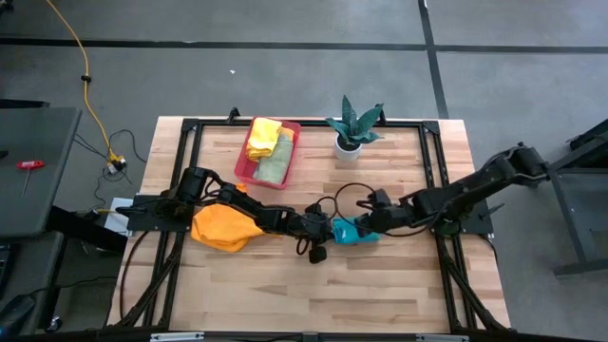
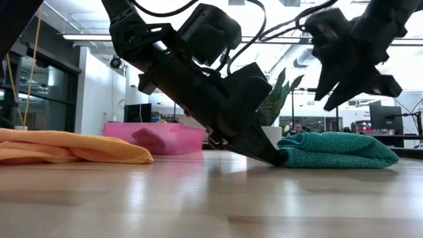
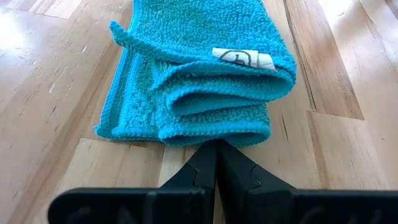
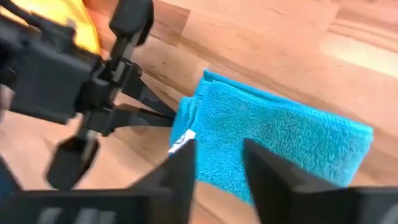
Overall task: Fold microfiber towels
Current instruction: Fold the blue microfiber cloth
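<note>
On the wooden table (image 1: 285, 294), largest first: both dark arms reach toward the middle from opposite sides. Left arm lies low across the boards, its gripper (image 3: 216, 163) with fingers pressed together, tips touching the near edge of the folded teal towel (image 1: 350, 231) — nothing held between them. Right gripper (image 4: 219, 163) hangs just above the same towel, clear of it in the low view; fingers stand apart, nothing between them.

Orange towel (image 1: 224, 228) — a loose, rumpled heap beside the left arm, not folded, well apart from the teal one.

Pink tray (image 1: 293, 157) sits toward the far side of the table, holding a yellow towel (image 1: 265, 139) and a light green towel (image 1: 275, 165), lying side by side and touching.

Teal towel is folded into a compact stack near the table's middle; several layers show at its edge, with a small white label (image 3: 242, 59) on the top fold.

Potted plant (image 1: 352, 125) in a white pot stands just beside the tray.
</note>
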Available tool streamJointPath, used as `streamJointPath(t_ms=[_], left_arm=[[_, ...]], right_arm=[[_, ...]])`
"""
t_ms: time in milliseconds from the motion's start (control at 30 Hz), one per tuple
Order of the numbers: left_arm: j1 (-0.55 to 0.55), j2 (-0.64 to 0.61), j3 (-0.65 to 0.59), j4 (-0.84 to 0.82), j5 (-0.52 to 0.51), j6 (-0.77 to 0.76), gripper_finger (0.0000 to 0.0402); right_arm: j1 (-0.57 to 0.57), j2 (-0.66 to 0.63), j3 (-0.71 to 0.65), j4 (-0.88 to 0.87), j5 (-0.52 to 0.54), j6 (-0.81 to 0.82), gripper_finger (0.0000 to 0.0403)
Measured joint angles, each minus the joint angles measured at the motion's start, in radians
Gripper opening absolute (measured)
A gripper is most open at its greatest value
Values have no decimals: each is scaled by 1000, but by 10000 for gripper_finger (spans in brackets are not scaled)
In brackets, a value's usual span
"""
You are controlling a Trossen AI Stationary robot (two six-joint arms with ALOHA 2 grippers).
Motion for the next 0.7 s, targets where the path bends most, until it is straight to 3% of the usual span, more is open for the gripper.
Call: streamJointPath(t_ms=[67,133,367,700], left_arm=[[0,0,0,0,0,0,0],[0,0,0,0,0,0,0],[0,0,0,0,0,0,0],[0,0,0,0,0,-2,0]], right_arm=[[0,33,0,5,5,-25,40],[0,76,0,53,26,-83,14],[-8,245,0,247,36,-193,3],[-8,405,0,436,-9,-212,3]])
